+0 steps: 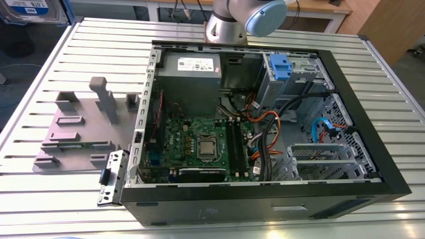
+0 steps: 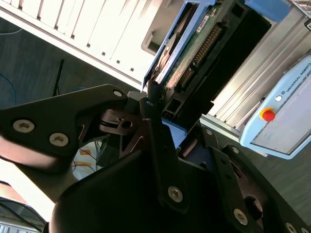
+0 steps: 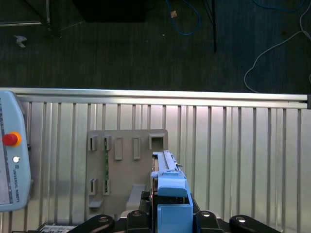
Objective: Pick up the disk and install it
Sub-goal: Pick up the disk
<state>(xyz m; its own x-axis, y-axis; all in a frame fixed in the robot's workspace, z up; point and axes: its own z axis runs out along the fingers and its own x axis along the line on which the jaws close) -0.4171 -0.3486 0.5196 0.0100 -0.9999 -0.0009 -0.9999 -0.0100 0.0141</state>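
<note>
The disk (image 2: 194, 53) is held edge-on in my gripper (image 2: 158, 109). Its green circuit board, connector row and blue plastic rail show in the second wrist view. In the first wrist view the disk (image 3: 167, 170) points out from the gripper (image 3: 170, 213), with its blue rail end nearest the camera. The black fingers (image 2: 155, 145) are shut on it from both sides. It hangs above the slatted metal table, over the grey fixture plate (image 3: 126, 165). The open computer case (image 1: 265, 124) lies on its side on the table in the exterior view.
The case holds a motherboard (image 1: 199, 144), a grey power-supply box (image 1: 192, 74), a drive cage with a blue latch (image 1: 279, 67) and loose cables (image 1: 265, 124). A teach pendant (image 3: 12, 155) lies by the fixture plate (image 1: 79, 129). The arm's base (image 1: 226, 25) stands behind the case.
</note>
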